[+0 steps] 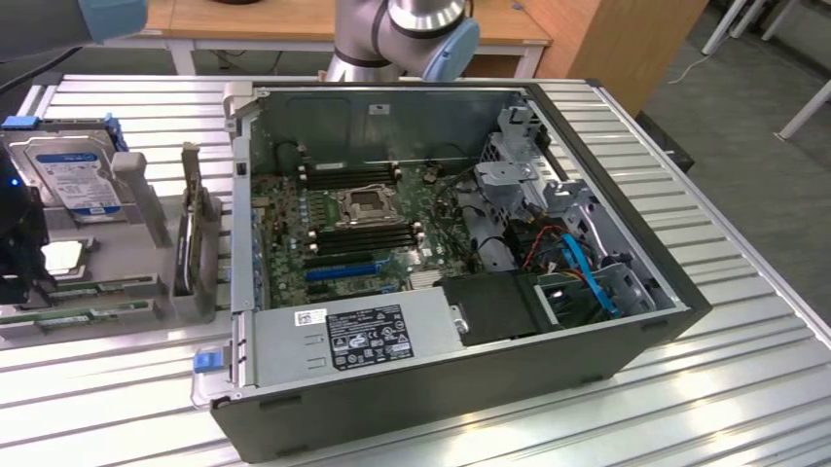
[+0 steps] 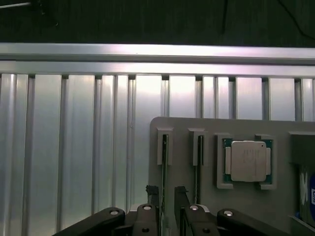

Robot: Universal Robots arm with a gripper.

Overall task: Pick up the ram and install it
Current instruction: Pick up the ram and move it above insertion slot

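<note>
A ram [image 2: 164,162], a thin green memory stick, stands on its edge in a narrow slot of a grey holder plate [image 2: 187,129]. The jaws are part open around one end of it and hold nothing. Their dark fingertips [image 2: 152,194] stand one on each side of the stick, with a sliver of gap on both sides.

A second stick [image 2: 199,162], just like the first, stands in the neighbouring slot, parallel and near. Beyond that, a square silver CPU chip [image 2: 246,160] lies flat in its own recess of the plate. The plate rests on a ribbed aluminium desk [image 2: 74,147].

In the exterior view, the plate sits at nine o'clock from an open computer case [image 1: 624,375], just beside it. A silver hard drive [image 1: 72,180] with a blue label leans at the plate's twelve o'clock end, and the two sticks lie at its six o'clock end.

The case lies on its side with the green motherboard [image 1: 292,209] facing up. An empty processor socket [image 1: 364,204] sits near the middle of the board. A grey power supply [image 1: 357,336] fills the six o'clock edge of the case, and blue cables [image 1: 591,282] curl at four o'clock. The arm [image 1: 389,29] rises behind the case at twelve o'clock.
</note>
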